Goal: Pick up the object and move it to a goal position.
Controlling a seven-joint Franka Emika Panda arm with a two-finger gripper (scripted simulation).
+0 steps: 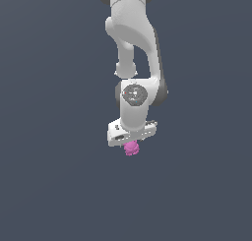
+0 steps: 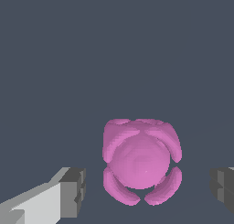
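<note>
progress, judged from both views: the approach looks done, the grab not yet. the gripper sits right over the object, a small lumpy pink-magenta thing w/ bumpy lobes. no goal marker shows anywhere, so how far it has to travel can't be told.

gripper state: spread. in the wrist view the two dark pads stand one on each side of the object w/ clear gaps of grey between pad and pink on both sides, so nothing is pinched.

position: the object lies between the fingers, roughly centred, maybe a bit nearer one pad than the other. in the exterior view it pokes out just below the white gripper body, slightly right of frame centre, and is much narrower than the gripper. whether it rests on the tabletop or is off it can't be told; the ground is flat grey w/ no shadow to go by.

left to do, as i read it: press the fingers together on the object, lift, carry to the goal. lobes are bumpy, so the pads may land on uneven spots; could twist a bit on closing.
</note>
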